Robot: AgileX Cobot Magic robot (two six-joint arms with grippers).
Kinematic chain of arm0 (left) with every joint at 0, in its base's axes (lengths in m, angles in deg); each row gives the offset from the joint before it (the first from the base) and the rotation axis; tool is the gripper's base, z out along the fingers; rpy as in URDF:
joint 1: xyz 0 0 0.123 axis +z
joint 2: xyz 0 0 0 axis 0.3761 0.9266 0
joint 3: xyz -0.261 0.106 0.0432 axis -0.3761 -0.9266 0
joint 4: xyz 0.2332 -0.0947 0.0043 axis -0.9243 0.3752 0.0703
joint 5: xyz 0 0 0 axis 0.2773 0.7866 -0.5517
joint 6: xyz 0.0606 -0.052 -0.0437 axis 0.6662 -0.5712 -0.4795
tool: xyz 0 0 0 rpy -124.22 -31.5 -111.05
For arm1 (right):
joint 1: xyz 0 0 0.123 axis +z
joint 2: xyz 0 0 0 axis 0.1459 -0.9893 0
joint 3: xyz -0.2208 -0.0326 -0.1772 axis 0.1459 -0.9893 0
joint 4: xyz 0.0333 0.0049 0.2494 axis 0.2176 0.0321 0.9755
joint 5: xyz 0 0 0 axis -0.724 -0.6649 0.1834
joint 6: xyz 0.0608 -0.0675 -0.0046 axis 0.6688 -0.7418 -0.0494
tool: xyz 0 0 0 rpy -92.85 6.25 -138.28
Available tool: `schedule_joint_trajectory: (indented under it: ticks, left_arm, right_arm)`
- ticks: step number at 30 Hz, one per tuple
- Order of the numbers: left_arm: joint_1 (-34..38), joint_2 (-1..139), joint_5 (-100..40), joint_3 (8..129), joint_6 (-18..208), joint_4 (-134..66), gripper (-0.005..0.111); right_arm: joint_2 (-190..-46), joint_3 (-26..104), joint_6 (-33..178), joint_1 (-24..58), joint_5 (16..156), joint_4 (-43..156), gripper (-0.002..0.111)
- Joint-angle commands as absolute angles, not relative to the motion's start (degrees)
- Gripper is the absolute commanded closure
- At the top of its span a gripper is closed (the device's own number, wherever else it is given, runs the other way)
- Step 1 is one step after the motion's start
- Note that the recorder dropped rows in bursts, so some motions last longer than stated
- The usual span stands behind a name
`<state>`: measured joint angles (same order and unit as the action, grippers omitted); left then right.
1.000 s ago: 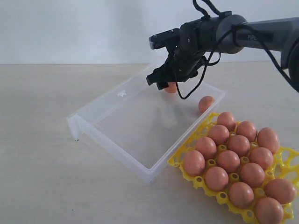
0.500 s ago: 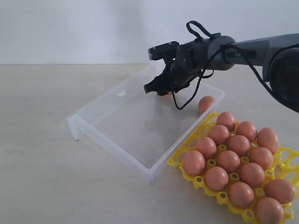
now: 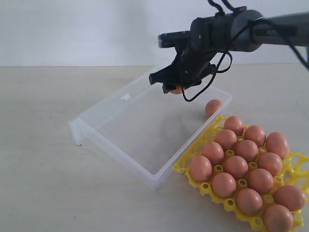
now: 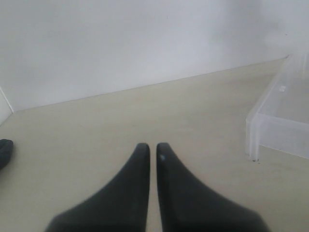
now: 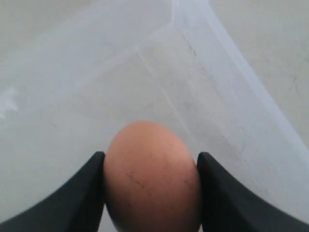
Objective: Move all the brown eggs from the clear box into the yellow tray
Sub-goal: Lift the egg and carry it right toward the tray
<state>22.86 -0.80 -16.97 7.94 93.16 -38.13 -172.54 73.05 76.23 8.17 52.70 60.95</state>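
Right gripper point(image 5: 150, 154) is clamped on one speckled orange-brown egg point(image 3: 176, 90) and has come up since half a second ago, so the egg hangs between the fingers above the shallow see-through plastic box point(image 3: 116, 153). A second brown egg point(image 3: 213, 107) lies unmoved in the box, off from the fingers toward the bright yellow lattice egg tray point(image 3: 181, 167). Left gripper point(image 4: 152, 147) has its fingers together, holding nothing.

table point(image 3: 43, 183): pale beige, left bare at the left and front.
clear box point(image 3: 116, 154): set on it, mid-scene.
yellow tray point(image 3: 181, 167): laid against the box's right side.
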Motion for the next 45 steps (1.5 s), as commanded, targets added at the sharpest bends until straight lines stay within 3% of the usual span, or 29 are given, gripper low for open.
schedule_joint_trajectory:
  ticks: [1,8,13,17,20,27,31,35,37,41,45]
  left_arm:
    - [22.67,-0.94,-17.35,8.09,92.98,-37.83,0.103]
    - [22.67,-0.94,-17.35,8.09,92.98,-37.83,0.103]
    - [22.67,-0.94,-17.35,8.09,92.98,-37.83,0.103]
    - [22.67,-0.94,-17.35,8.09,92.98,-37.83,0.103]
    - [22.67,-0.94,-17.35,8.09,92.98,-37.83,0.103]
    - [22.67,-0.94,-17.35,8.09,92.98,-37.83,0.103]
    - [22.67,-0.94,-17.35,8.09,92.98,-37.83,0.103]
    - [22.67,-0.94,-17.35,8.09,92.98,-37.83,0.103]
    - [22.67,-0.94,-17.35,8.09,92.98,-37.83,0.103]
    - [22.67,-0.94,-17.35,8.09,92.98,-37.83,0.103]
    - [22.67,-0.94,-17.35,8.09,92.98,-37.83,0.103]
  right_arm:
    - [-160.83,58.46,74.48,8.93,69.10,66.29,0.108]
    - [-139.12,20.16,74.33,8.68,109.20,70.30,0.108]
    - [-124.65,-1.72,73.16,8.17,133.68,97.66,0.108]
    - [-116.71,-10.82,73.16,8.17,142.28,115.40,0.108]
    - [-113.63,-14.64,74.31,8.17,139.20,112.31,0.108]
    - [-112.89,-15.02,92.50,4.84,133.59,81.21,0.108]
    - [-113.39,-11.01,100.40,-8.07,126.45,66.46,0.108]
    - [-117.58,-1.99,122.67,-25.49,123.49,32.14,0.108]
    - [-121.64,3.18,138.19,-31.64,128.62,11.15,0.108]
    - [-129.54,12.99,153.22,-39.80,153.44,-20.29,0.108]
    - [-132.62,17.35,162.28,-41.16,155.75,-43.46,0.108]
